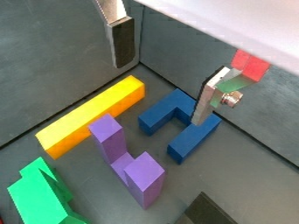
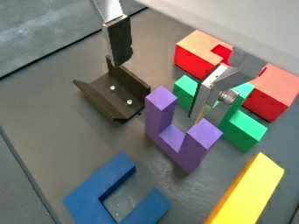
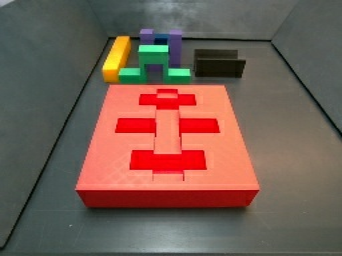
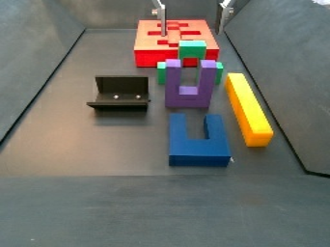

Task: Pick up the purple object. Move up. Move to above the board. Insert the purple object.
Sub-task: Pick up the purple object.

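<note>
1. The gripper (image 2: 163, 74) hangs above the floor with its two fingers spread wide and nothing between them; in both wrist views one silver finger (image 1: 121, 37) sits well apart from its mate (image 1: 214, 94).
2. The purple object (image 2: 177, 128) stands upright on the dark floor below the gripper, its two prongs and base forming a U. In a wrist view it sits under the gap between the fingers, not touched by either.
3. In a side view the purple object (image 4: 190, 84) stands with its prongs pointing up, and a green block (image 4: 191, 54) sits between it and the board.
4. A yellow bar (image 4: 248, 106) lies just beside the purple object on one flank; the fixture (image 4: 122, 94) stands on the other flank, a little apart.
5. A blue block (image 4: 199, 139), also U-shaped, lies near the purple object's base, on the side away from the board.
6. In a side view the board (image 3: 114, 150) fills the foreground, its cross and rectangular recesses empty, with the purple object (image 3: 160, 37) behind the green block (image 3: 156, 58) at the far end.
7. In a side view the finger tips (image 4: 161, 11) show only at the top edge, above the board's far end.
</note>
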